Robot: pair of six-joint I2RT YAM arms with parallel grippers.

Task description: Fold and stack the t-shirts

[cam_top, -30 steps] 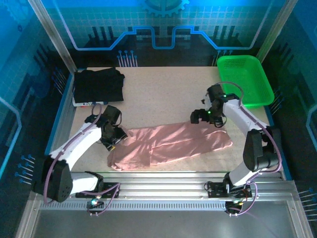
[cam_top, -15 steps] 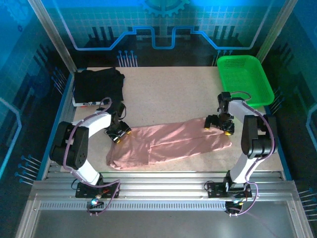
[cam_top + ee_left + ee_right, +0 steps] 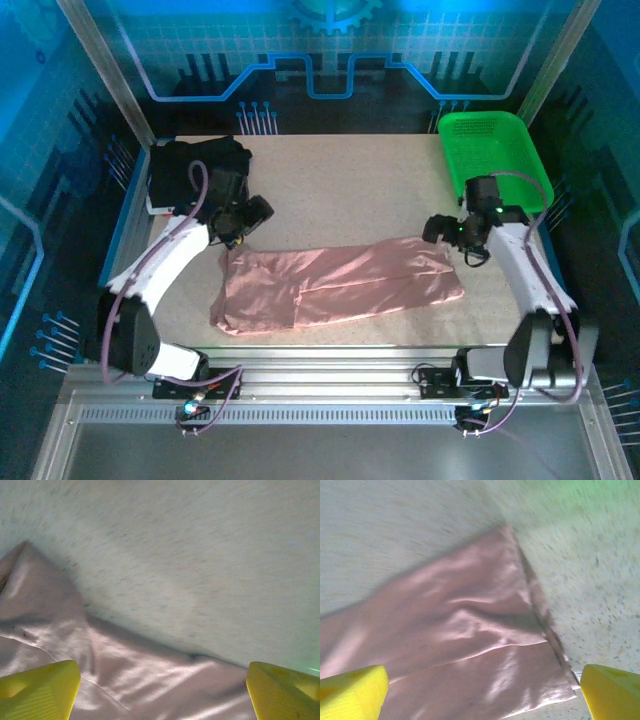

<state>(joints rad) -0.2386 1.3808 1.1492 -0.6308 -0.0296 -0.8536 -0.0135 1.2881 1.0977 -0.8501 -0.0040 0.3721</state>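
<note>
The dusty-pink t-shirt (image 3: 340, 285) lies folded into a long band across the middle of the table, with its print hidden. My left gripper (image 3: 245, 215) hovers open just beyond the band's far left corner, and pink cloth (image 3: 150, 680) shows between its yellow fingertips (image 3: 40, 692). At the far right corner my right gripper (image 3: 440, 228) is open too, its fingertips (image 3: 612, 690) wide apart above the shirt's end (image 3: 485, 645). The black folded t-shirt (image 3: 200, 170) rests at the back left.
A green mesh basket (image 3: 495, 160) stands at the back right, close behind the right arm. The black shirt sits on something white (image 3: 160, 207) by the left wall. Bare speckled tabletop (image 3: 340, 190) lies between the two.
Both grippers hovered lower, near the pink shirt's far corners half a second ago; they have since risen and drawn back, open. The shirt now lies squarer, its far edge straighter.
</note>
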